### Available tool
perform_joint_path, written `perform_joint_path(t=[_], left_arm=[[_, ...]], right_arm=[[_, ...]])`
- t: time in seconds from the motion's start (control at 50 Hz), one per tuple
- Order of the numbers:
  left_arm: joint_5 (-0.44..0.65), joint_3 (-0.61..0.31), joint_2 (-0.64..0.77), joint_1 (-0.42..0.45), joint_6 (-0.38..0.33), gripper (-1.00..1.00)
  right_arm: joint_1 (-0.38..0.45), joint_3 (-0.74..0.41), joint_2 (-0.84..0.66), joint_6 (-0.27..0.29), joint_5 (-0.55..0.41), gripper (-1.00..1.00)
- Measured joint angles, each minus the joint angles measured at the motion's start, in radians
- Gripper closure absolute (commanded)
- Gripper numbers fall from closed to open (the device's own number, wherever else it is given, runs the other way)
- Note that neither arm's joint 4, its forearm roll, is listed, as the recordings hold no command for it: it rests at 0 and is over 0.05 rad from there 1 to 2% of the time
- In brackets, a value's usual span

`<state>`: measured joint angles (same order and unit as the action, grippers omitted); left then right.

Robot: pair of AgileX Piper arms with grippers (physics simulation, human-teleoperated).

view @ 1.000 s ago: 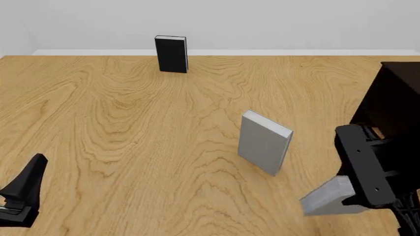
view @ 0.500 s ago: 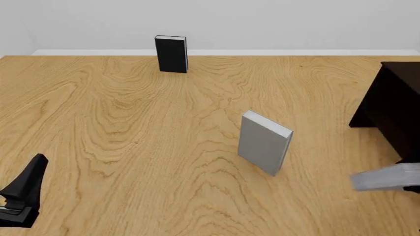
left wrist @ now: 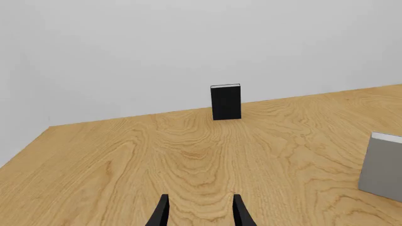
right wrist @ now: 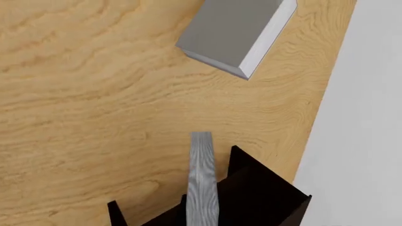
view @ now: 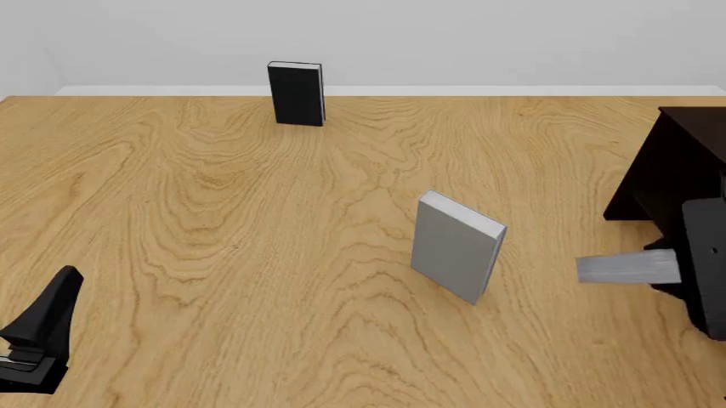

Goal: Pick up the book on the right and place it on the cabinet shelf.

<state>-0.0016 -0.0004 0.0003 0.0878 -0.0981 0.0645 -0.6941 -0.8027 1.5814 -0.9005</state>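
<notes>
**Front view: grey book held level beside the cabinet**

Left gripper (view: 40, 327) sits at 8 o'clock, jaws narrowly parted, holding nothing. Second grey book (view: 456, 245) stands mid-tabletop (view: 227, 212). At 3 o'clock, right gripper (view: 709, 268) jaws clamp the book (view: 627, 269) beside the cabinet (view: 677, 183).

Nothing here can be read. The black book (view: 297, 93) standing at the far side of the table, the two grey books (view: 456, 245) and the dark cabinet (view: 681, 191) all show plain, blank faces, with no title, label, brand or number anywhere.
</notes>
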Motion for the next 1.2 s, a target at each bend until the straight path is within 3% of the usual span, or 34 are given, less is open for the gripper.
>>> perform_joint_path(t=[0.78, 1.2], left_arm=[[-0.001, 0.000, 0.000, -0.001, -0.001, -1.00], [-0.001, 0.000, 0.000, -0.003, 0.002, -1.00]], right_arm=[[-0.068, 0.257, -0.175, 0.128, 0.820, 1.00], [-0.071, 0.308, -0.271, 0.114, 1.112, 1.00]])
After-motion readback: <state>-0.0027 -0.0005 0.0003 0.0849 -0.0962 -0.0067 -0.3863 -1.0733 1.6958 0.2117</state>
